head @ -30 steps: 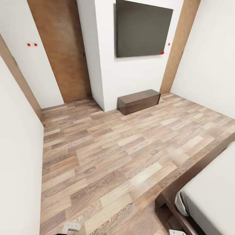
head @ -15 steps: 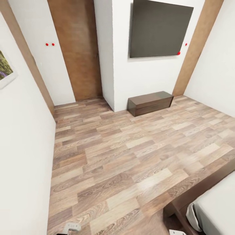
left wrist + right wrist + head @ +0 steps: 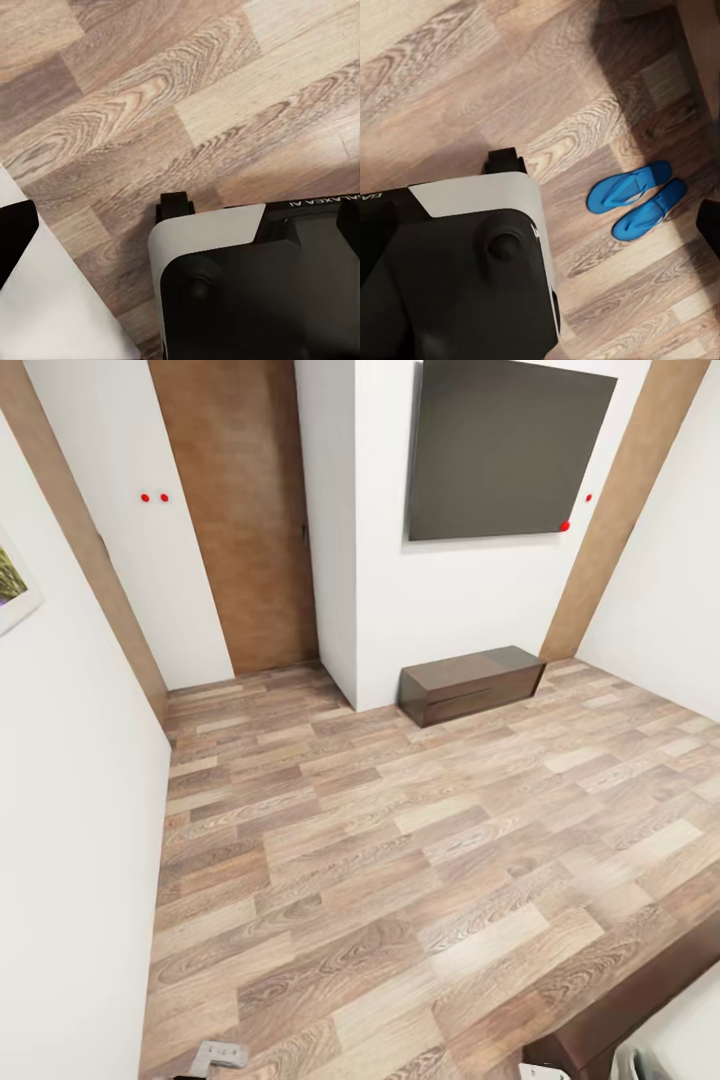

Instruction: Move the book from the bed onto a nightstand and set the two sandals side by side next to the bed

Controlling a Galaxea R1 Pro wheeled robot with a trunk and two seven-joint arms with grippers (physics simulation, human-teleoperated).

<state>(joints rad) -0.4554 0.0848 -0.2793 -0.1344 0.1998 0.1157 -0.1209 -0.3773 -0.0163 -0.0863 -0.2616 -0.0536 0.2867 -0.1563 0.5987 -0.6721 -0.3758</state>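
Home bedroom, simulator render. Evidence: light wood-plank floor, white walls, a brown door set back in a recess. Dark flat panel, TV-like, mounted on the wall above a long low dark-brown cabinet. Edge of a framed picture on the left wall. Dark wooden bed base crosses the lower right corner, with a sliver of pale mattress on it. Right wrist view: pair of blue flip-flops lying side by side on the planks.
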